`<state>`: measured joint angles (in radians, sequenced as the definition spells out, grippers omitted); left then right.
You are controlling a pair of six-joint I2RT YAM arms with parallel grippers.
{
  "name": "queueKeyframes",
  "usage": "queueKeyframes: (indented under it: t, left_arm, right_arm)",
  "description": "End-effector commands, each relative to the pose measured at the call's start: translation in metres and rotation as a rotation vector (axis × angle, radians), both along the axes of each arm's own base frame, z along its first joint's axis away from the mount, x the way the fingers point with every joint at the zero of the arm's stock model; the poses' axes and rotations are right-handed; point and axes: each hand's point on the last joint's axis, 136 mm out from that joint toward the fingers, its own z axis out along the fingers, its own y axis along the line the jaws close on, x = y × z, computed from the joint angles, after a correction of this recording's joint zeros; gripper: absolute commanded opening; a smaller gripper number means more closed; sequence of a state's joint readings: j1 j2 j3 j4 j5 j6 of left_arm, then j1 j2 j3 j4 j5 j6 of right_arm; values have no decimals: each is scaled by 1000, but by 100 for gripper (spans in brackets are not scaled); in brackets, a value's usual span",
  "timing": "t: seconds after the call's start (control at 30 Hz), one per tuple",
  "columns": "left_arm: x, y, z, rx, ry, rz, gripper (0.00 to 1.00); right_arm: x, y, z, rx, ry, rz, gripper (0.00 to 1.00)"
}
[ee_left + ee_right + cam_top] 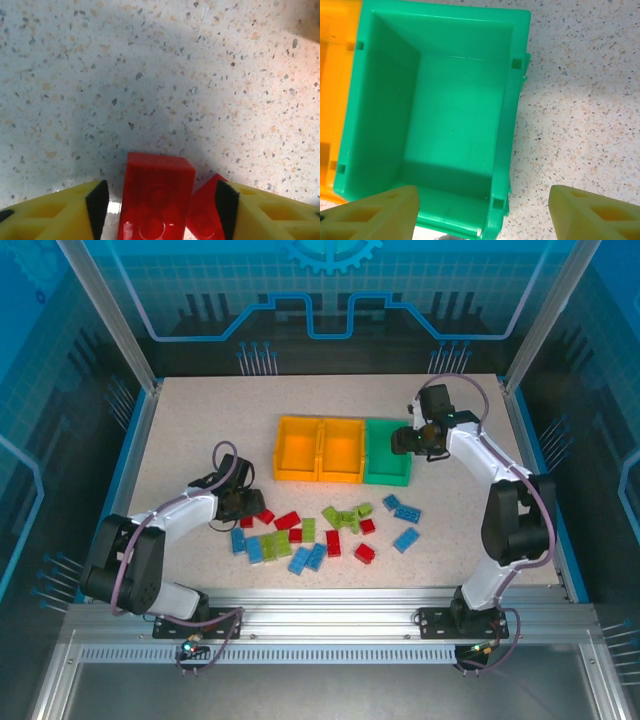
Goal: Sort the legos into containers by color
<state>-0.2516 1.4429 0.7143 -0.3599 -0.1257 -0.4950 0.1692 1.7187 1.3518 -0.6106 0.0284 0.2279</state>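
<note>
The legos lie scattered on the table in front of the containers: red (287, 520), blue (405, 538) and light green (345, 517) bricks. My left gripper (240, 505) is down at the left end of the pile. Its jaws (161, 200) stand open around two red legos (157, 197), with a gap left of the bigger one and the right pad against the smaller one (205, 217). The containers are two orange bins (298, 448) and a green bin (385, 450). My right gripper (410, 440) hovers open over the green bin's right wall (515, 100), nothing between its fingers (484, 200).
The inside of the green bin looks bare in the right wrist view. An orange bin (335, 75) adjoins it on the left. Speckled tabletop (580, 125) stretches right of the bins. Blue frame walls (130, 440) border the table.
</note>
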Motion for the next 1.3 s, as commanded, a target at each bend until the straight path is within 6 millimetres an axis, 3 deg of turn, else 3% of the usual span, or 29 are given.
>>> queueKeyframes:
  t: [0.0,0.27,0.57,0.73,0.9,1.0,1.13,1.27]
  left_arm:
    - [-5,0,-10,8,48,1,56]
    - [-7,-1,-10,-1,42,2,47]
    - [-7,-2,-9,-13,40,13,29]
    - [-4,0,3,-9,5,23,26]
    - [10,-2,37,-23,-72,38,25]
    - [29,-11,73,-67,-173,33,25]
    - [60,-37,122,-115,-305,-31,28]
    - [90,-68,145,-146,-342,-120,29]
  right_arm:
    - [-10,-8,2,20,6,-22,71]
    - [-27,-22,-6,23,30,-53,72]
    - [-37,-28,-8,11,35,-71,72]
    - [-44,-26,-12,19,40,-64,72]
    - [-53,-18,-12,53,31,-34,72]
    - [-58,-12,-10,64,17,-18,72]
    - [-68,3,-10,79,15,19,72]
    - [-82,23,-15,77,34,59,72]
